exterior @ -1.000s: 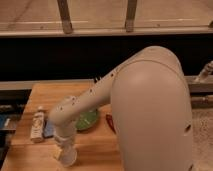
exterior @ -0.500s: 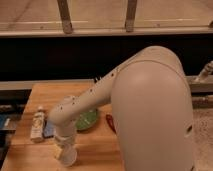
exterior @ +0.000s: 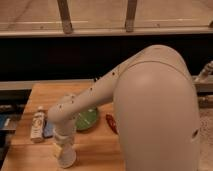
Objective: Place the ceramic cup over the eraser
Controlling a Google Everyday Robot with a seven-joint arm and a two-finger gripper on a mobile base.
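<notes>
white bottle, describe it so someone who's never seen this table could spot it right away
Start at the wooden table and go to its left edge: the white bottle sits there, beside a flat blue pad. It is long, narrow and labelled, unlike the round green bowl or the short plain ceramic cup under the gripper near the front edge.

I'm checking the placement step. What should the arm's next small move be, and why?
Probably a slight straight lift, with no sideways drift. The gripper sits at the ceramic cup, low over the table near its front edge. The eraser is partly visible beside the cup's base; sliding could knock it.
</notes>
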